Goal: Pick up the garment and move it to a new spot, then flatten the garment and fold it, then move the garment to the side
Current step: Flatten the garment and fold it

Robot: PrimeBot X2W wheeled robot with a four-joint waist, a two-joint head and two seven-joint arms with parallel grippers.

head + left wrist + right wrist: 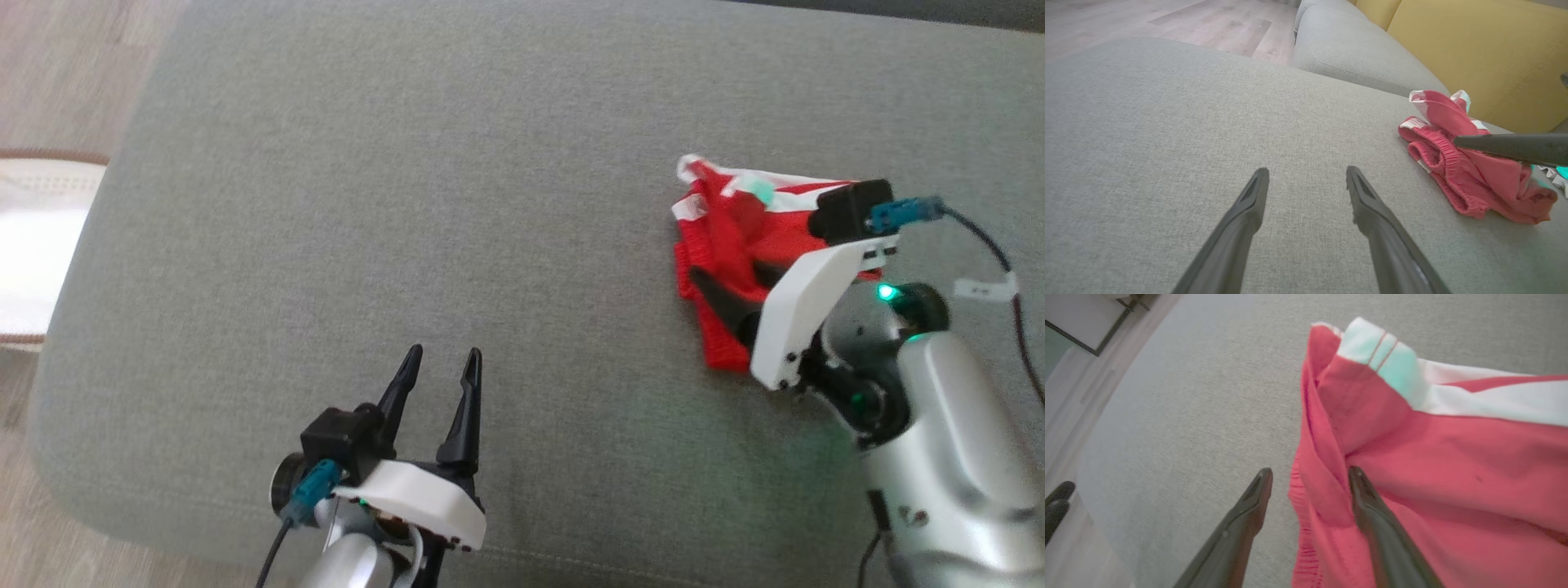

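Head view: the crumpled red-and-white fabric garment (722, 237) lies to the right on the grey sofa cushion (408, 204), with the right gripper (727, 273) spread over it. Left wrist view: the left gripper (1307, 171) is spread, well apart from it. Right wrist view: nothing is pinched. Tidying the garment seems next, with the right gripper alone.

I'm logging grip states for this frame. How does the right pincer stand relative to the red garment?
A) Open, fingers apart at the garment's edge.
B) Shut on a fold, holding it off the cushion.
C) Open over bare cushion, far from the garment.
A: in the right wrist view the right pincer has its fingers apart, one over the red garment, the other over the grey cushion where it lies bunched.
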